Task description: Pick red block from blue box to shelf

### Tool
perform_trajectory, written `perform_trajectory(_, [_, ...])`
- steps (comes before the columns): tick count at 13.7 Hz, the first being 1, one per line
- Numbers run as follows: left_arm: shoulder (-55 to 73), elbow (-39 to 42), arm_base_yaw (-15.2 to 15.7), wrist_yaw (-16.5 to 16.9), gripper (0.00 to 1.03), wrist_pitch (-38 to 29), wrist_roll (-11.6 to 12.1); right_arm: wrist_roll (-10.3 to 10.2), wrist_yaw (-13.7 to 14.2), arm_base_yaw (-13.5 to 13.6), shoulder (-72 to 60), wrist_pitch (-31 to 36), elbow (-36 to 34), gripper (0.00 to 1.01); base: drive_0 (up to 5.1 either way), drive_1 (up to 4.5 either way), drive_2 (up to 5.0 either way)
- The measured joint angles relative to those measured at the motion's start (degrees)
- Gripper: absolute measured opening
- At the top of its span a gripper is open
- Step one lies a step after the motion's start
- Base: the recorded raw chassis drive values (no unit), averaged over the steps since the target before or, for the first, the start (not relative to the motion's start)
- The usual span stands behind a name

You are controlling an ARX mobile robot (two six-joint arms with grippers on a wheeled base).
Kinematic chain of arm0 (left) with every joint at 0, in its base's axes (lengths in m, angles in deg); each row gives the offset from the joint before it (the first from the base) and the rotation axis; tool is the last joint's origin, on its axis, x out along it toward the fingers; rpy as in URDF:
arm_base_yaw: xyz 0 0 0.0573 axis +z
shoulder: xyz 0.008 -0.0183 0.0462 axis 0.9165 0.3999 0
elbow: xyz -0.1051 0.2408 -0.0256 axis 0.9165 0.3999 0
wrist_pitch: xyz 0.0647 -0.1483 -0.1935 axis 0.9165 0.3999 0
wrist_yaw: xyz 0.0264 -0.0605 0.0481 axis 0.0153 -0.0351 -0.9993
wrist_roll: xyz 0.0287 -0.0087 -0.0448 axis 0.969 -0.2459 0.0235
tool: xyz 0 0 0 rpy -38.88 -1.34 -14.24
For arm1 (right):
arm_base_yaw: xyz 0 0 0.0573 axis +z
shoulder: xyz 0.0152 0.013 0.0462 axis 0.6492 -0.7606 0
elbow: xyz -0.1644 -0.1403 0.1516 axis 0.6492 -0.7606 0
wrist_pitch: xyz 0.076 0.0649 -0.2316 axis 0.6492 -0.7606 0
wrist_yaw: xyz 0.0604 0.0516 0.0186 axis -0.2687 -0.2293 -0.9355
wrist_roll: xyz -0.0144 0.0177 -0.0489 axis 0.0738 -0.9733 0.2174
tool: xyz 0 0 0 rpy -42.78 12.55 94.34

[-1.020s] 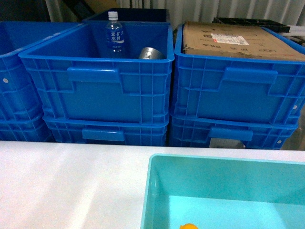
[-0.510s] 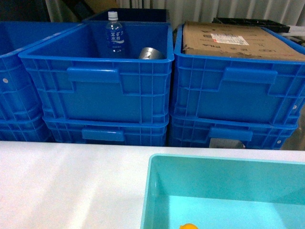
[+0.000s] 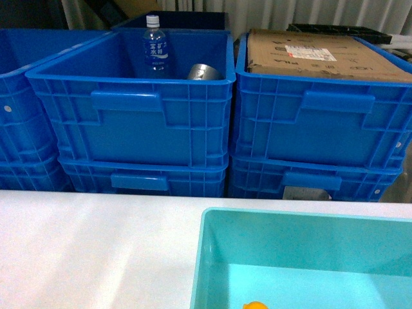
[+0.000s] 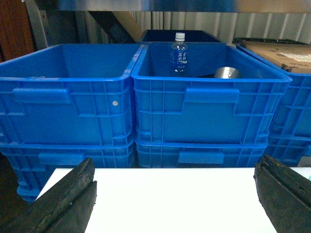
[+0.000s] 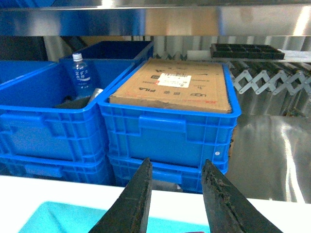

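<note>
The red block just shows between my right gripper's fingertips. Several blue boxes stand stacked behind the white table. The middle blue box holds a water bottle and a metal can. The right blue box has a cardboard carton on top. The shelf's steel rail runs above the boxes. My left gripper is wide open over the table with nothing in it. My right gripper is closed on the red block, above the near table edge. Neither gripper appears in the head view.
A pale teal tub sits on the table at the front right, with a small orange ball inside. A further blue box stands at the left. Shiny steel panels lie right of the boxes.
</note>
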Motion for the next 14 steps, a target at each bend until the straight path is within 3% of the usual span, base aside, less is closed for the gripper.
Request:
perform_trajectory(2, [0.00, 0.00, 0.00, 0.00, 0.98, 0.02, 0.00, 0.00, -5.49, -7.48, -1.03, 1.77, 0.00, 0.25, 0.0, 0.00, 0.0])
perform_trajectory(3, [0.00, 0.00, 0.00, 0.00, 0.98, 0.02, 0.00, 0.02, -6.05, -8.44, -1.57, 1.77, 0.00, 0.25, 0.0, 0.00, 0.0])
perform_trajectory(4, [0.00, 0.00, 0.00, 0.00, 0.98, 0.02, 0.00, 0.02, -6.05, -7.67, -1.46, 1.66, 0.00, 0.25, 0.0, 0.00, 0.0])
perform_trajectory(6, [0.00, 0.00, 0.00, 0.00, 0.98, 0.00, 0.00, 0.39, -3.26, -4.26, -1.11, 1.51, 0.00, 0.25, 0.0, 0.00, 0.0])
perform_trajectory(7, [0.00, 0.00, 0.00, 0.00, 0.98, 0.02, 0.00, 0.63, -2.67, -3.78, -1.09, 1.90, -0.02, 0.25, 0.0, 0.00, 0.0])
perform_trajectory(14, [0.00, 0.00, 0.00, 0.00, 0.98, 0.00, 0.00, 0.66, -2.60, -3.82, -1.49, 1.95, -0.02, 0.25, 0.0, 0.00, 0.0])
